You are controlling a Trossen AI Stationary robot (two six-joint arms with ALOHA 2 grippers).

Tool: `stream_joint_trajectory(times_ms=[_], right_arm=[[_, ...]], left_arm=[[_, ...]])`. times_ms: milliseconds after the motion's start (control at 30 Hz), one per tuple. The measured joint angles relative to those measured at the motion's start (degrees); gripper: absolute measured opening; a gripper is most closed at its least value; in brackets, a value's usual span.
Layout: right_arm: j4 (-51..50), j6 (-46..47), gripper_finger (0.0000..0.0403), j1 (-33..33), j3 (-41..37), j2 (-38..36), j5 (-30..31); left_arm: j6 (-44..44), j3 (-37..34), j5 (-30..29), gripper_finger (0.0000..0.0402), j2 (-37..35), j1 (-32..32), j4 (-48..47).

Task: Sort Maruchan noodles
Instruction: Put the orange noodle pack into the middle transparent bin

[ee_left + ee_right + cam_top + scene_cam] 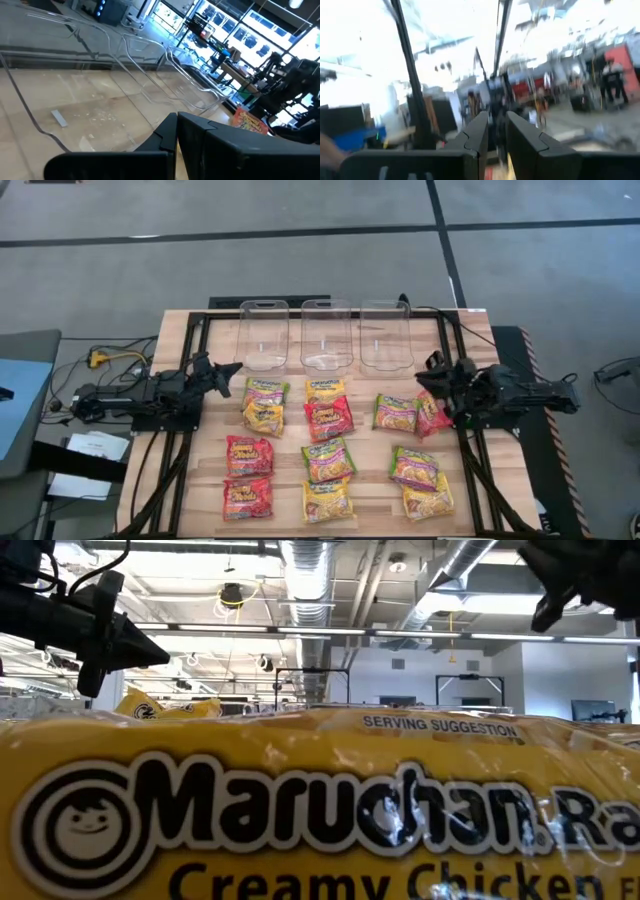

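We take the row of three clear bins (326, 335) at the far edge of the tabletop (180, 340) as our landmark and read from its left end to its right. Just left of the leftmost bin hangs the left gripper (232, 367), its fingers pressed together with nothing between them. The Maruchan noodles (328, 458) lie flat in three loose columns on the near side of the bins, none inside any bin yet. The packet nearest the left gripper is the green-topped one (265, 390), just to its right and lower, directly below the left bin, its long axis running across the tabletop.

Below the right bin, the right gripper (436, 385) hovers over a red packet (432, 416) at the outer edge of the right column. Its fingers stand slightly apart; they are not pinching that packet. We judge the right arm nearer its target, with the right bin just beyond it.
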Motion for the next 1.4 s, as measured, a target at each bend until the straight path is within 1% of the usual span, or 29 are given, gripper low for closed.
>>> stream_joint_trajectory(times_ms=[167, 333, 433, 633, 733, 900, 1033, 1267, 1400], right_arm=[[8.88, -0.02, 0.0095, 0.00, 0.00, 0.00, 2.54], [17.20, -0.03, 0.0095, -0.04, 0.02, 0.00, 2.65], [21.04, -1.53, 0.0095, -0.57, 0.05, 0.00, 2.69], [20.88, -3.78, 0.0095, -2.29, 3.17, 0.02, 4.62], [19.53, -6.34, 0.0095, -3.09, 5.27, 0.26, 4.73], [15.89, -8.64, 0.0097, -4.05, 9.78, 2.82, 4.73], [12.30, -9.90, 0.0120, -4.91, 13.63, 6.75, 4.73], [11.47, -10.16, 0.0187, -6.57, 19.46, 15.76, 6.17], [11.47, -10.18, 0.0222, -7.21, 23.76, 21.40, 6.01]], left_arm=[[1.28, 0.00, -0.08, 0.0000, 0.02, 0.00, 0.05], [1.28, 0.00, -0.12, 0.0000, 0.00, 0.00, 0.07], [1.28, 0.00, -0.12, 0.0000, 0.00, 0.00, 0.09], [1.31, 0.00, -0.21, 0.0000, 0.00, 0.00, 0.09], [1.31, 0.00, -0.23, 0.0000, 0.00, 0.00, 0.09], [1.31, 0.00, -0.23, 0.0000, 0.00, 0.00, 0.09], [1.31, 0.00, -0.28, 0.0000, 0.00, 0.00, 0.09], [1.29, 0.00, -0.32, 0.0000, 0.00, 0.00, 0.12], [-0.56, 0.00, -0.32, 0.0000, 0.00, 0.00, 0.14]])
